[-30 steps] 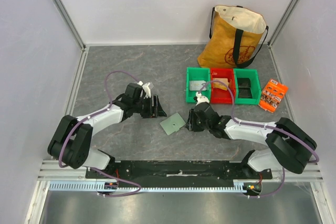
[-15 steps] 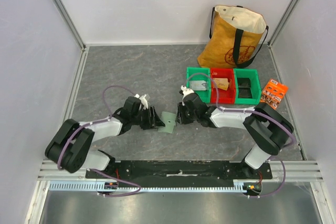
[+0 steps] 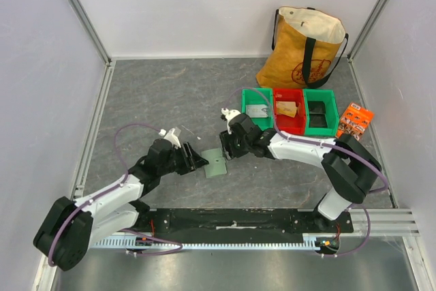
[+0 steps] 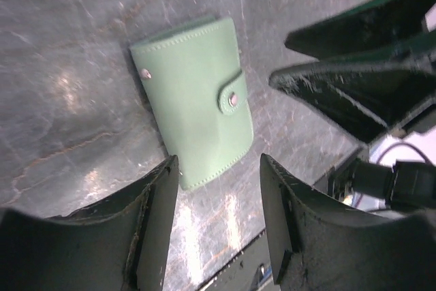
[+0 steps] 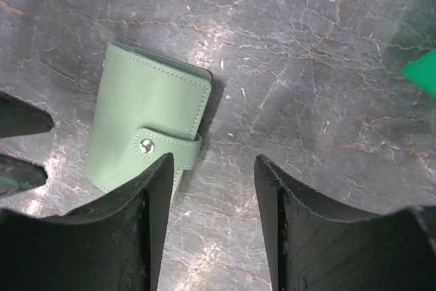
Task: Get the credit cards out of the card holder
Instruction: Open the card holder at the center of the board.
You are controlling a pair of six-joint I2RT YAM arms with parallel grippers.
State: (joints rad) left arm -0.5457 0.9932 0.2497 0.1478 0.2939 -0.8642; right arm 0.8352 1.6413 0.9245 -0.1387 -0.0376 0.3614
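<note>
The card holder (image 3: pixel 216 163) lies flat on the grey table (image 3: pixel 170 93), near the middle and a bit toward your side. It is folded shut. Its little tab (image 4: pixel 231 95) is snapped down with a round button.

Your left pincer (image 3: pixel 196 161) sits low, just beside the holder on one side. Your right pincer (image 3: pixel 227 148) sits low, just beside it on the other side, so the holder lies between the two. Both pincers are about half open and hold nothing.

In the left wrist view, one end of the holder reaches into the gap between the two fingers (image 4: pixel 153 230). You cannot tell if a finger touches it. In the right wrist view, the holder lies off to one side of the gap, and one finger hides its corner.

Farther back on the right, three bins stand in a row, touching: a green bin (image 3: pixel 257 109), a red bin (image 3: pixel 289 110) and a second green bin (image 3: pixel 320 112). An orange packet (image 3: pixel 354 123) lies just beside them. A tan bag (image 3: pixel 306 46) stands behind them by the back wall.
</note>
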